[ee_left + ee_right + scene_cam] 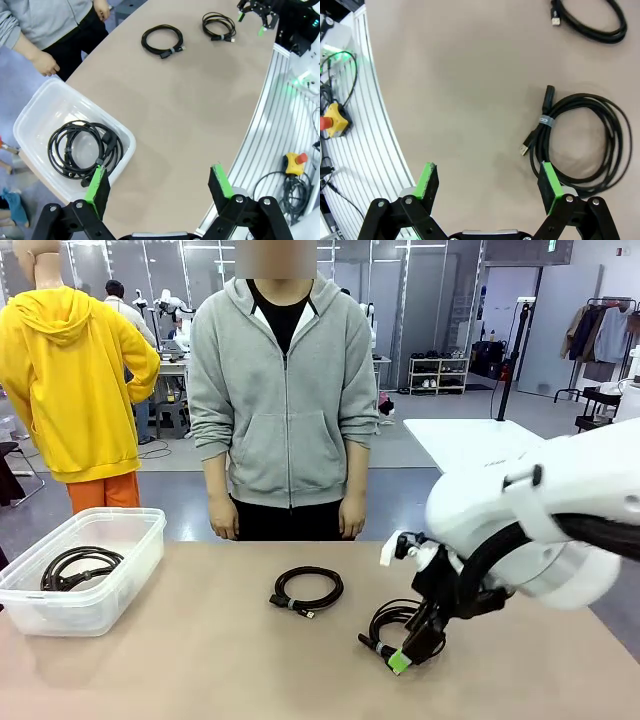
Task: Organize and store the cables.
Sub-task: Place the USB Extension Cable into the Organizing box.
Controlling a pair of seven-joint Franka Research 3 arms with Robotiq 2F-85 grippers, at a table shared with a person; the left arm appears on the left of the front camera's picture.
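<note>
Grey floor [420, 410], shelf [438, 375] (far back), clothes rail [600, 335].

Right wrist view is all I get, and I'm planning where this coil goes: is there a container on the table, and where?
Observer: Yes, a clear plastic bin stands at the robot's left end of the table.
Operator: Anything in it?
Observer: Two coiled black cables lie inside.
Operator: Is the person in the way?
Observer: No. The person stands beyond the far edge, hands hanging at their sides, off the table.
</note>
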